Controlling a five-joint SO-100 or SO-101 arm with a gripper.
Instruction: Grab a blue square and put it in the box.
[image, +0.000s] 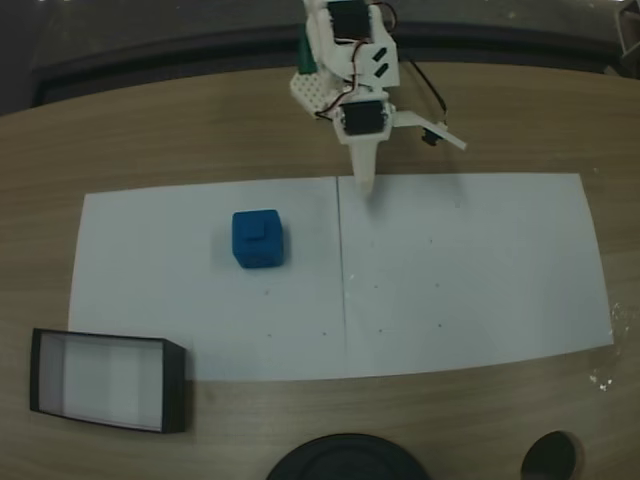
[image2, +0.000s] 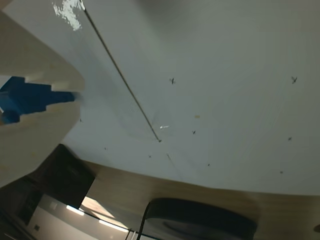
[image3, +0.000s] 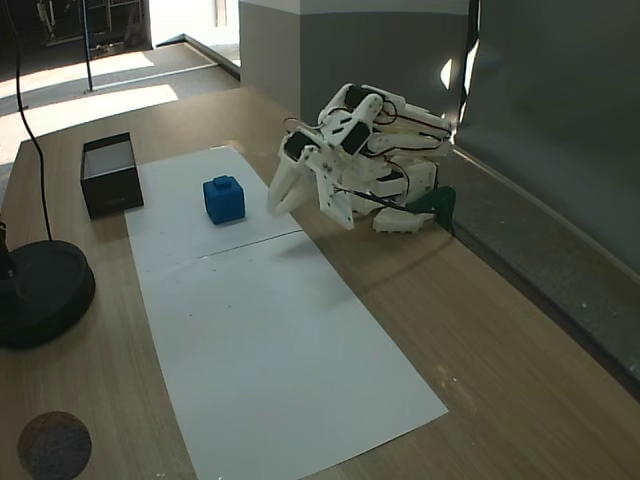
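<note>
The pale fingers fill the wrist view's left edge, the pincer (image: 410, 165) shut and empty – still the reach step – so it must swing toward the blue square (image: 258, 238), with the box (image: 108, 380) beyond it.

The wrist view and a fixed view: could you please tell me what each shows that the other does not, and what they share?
The wrist view gives faint pen marks on the paper and both fingers close up. A fixed view gives the whole arm with its shut gripper and the inside of the box. Both share the blue block, the paper's seam, the box and the round black base.
</note>
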